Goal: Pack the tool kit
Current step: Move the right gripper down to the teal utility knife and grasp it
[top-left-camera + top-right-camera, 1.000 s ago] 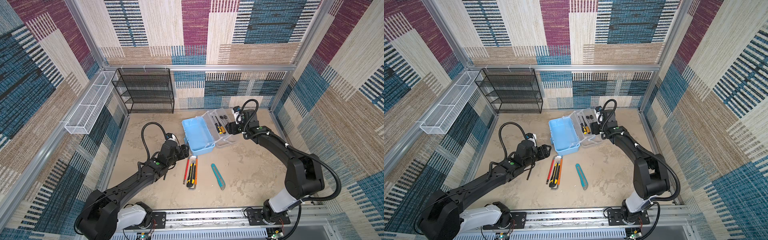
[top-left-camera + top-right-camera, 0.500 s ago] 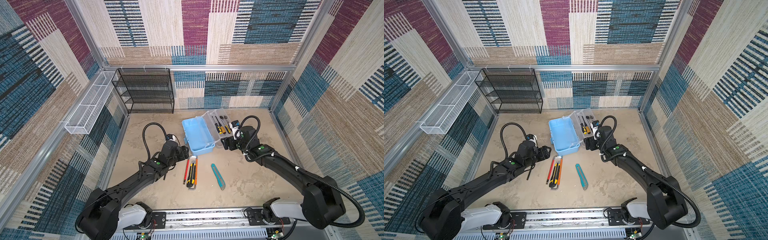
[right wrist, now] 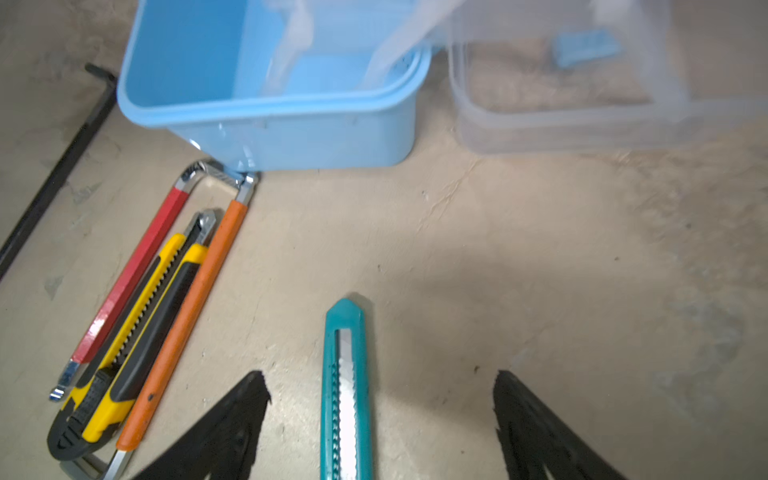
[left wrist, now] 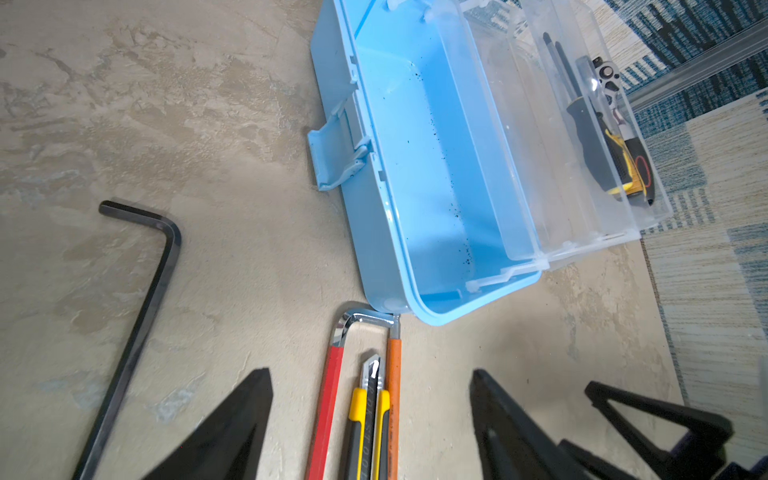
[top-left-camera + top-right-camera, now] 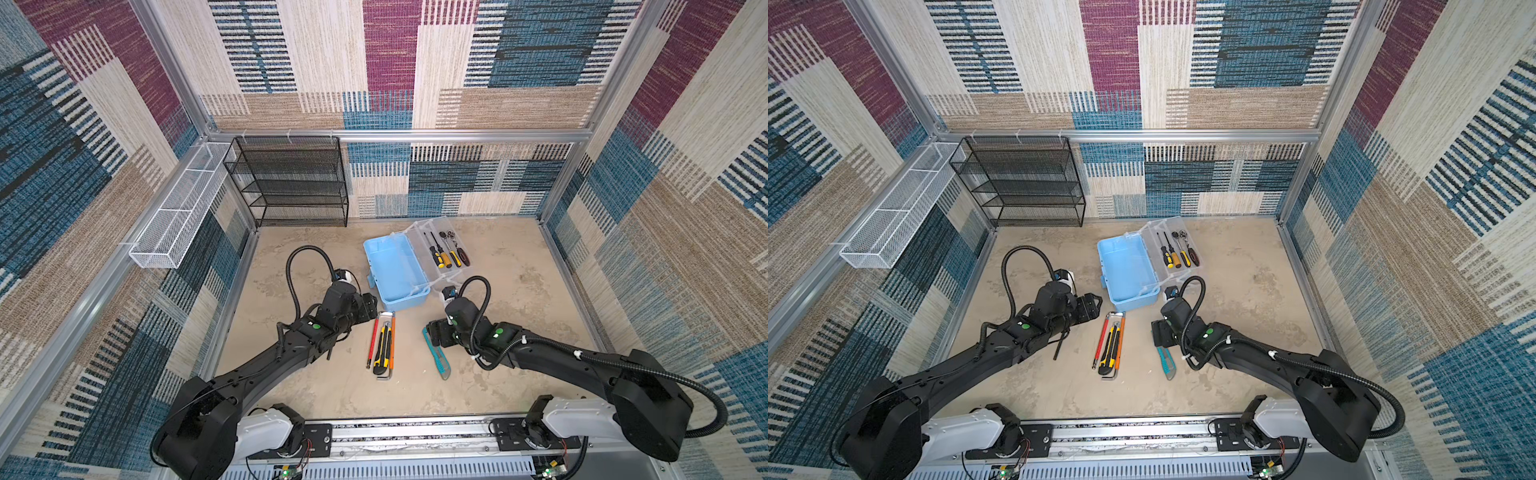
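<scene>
Far on the floor point(image 5: 519, 316), box point(image 5: 395, 266): at 12 o'clock from floor centre; open and bare inside in both top views point(image 5: 1127, 270); only the left wrist view shows black specks on its bottom and the latch point(image 4: 336, 158) hanging loose
Lid point(image 4: 532, 145): folded flat at the box's 3 o'clock; screwdrivers point(image 5: 436, 257) and ratchet point(image 5: 448, 235) lie in it; the right wrist view gives it as a blur, with no tools made out
Keys and knife: at the box's 6 o'clock; red key point(image 5: 372, 338), yellow knife point(image 5: 384, 345) and orange key point(image 5: 392, 340) lie side by side; both wrist views show the keys' chrome bends at the box's near corner
Black key point(image 4: 137, 328): plain in the left wrist view; mostly hidden under the left arm in the top views
Left gripper point(image 5: 369, 306): at the box's 7 o'clock; jaws wide, nothing held; its wrist view point(image 4: 370, 376) has the yellow knife's tip and both coloured keys between the fingers
Right gripper point(image 5: 434, 334): at the box's 5 o'clock; jaws wide, empty; its wrist view point(image 3: 380, 376) shows a finger on either side of the teal knife point(image 3: 345, 374), both clear of it
Teal knife: flat on the floor; only in the top right view its far end is hidden by the gripper
Rack point(image 5: 291, 183): at 11 o'clock, against the far wall
Basket point(image 5: 178, 220): at 10 o'clock, on the left wall
</scene>
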### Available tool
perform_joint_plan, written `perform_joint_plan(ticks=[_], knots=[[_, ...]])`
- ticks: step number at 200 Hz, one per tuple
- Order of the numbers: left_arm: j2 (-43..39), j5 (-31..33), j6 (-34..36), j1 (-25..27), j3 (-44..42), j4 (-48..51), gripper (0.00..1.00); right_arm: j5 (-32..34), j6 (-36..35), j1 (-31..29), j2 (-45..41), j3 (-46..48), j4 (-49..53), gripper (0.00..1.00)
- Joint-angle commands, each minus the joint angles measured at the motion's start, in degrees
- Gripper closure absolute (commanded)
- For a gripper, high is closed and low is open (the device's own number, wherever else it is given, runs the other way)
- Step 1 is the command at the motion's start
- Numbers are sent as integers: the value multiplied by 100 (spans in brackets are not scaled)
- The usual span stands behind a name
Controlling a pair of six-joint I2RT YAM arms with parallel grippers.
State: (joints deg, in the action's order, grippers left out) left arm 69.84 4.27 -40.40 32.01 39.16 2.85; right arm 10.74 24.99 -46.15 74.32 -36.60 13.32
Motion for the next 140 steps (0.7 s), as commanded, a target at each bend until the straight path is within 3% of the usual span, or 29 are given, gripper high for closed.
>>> perform_joint_plan(ticks=[1, 56, 84, 140], knots=[[3, 53, 87, -2, -13, 27, 22, 190, 584, -286, 230, 29, 112, 14], [-46, 85, 116, -2, -59, 64, 22, 4, 946, -525, 802, 36, 360, 25], [-67, 101, 120, -2, -68, 85, 22, -84, 886, -637, 969, -13, 502, 44], [-217, 257, 147, -2, -154, 134, 21, -299, 973, -766, 1127, 151, 891, 47]])
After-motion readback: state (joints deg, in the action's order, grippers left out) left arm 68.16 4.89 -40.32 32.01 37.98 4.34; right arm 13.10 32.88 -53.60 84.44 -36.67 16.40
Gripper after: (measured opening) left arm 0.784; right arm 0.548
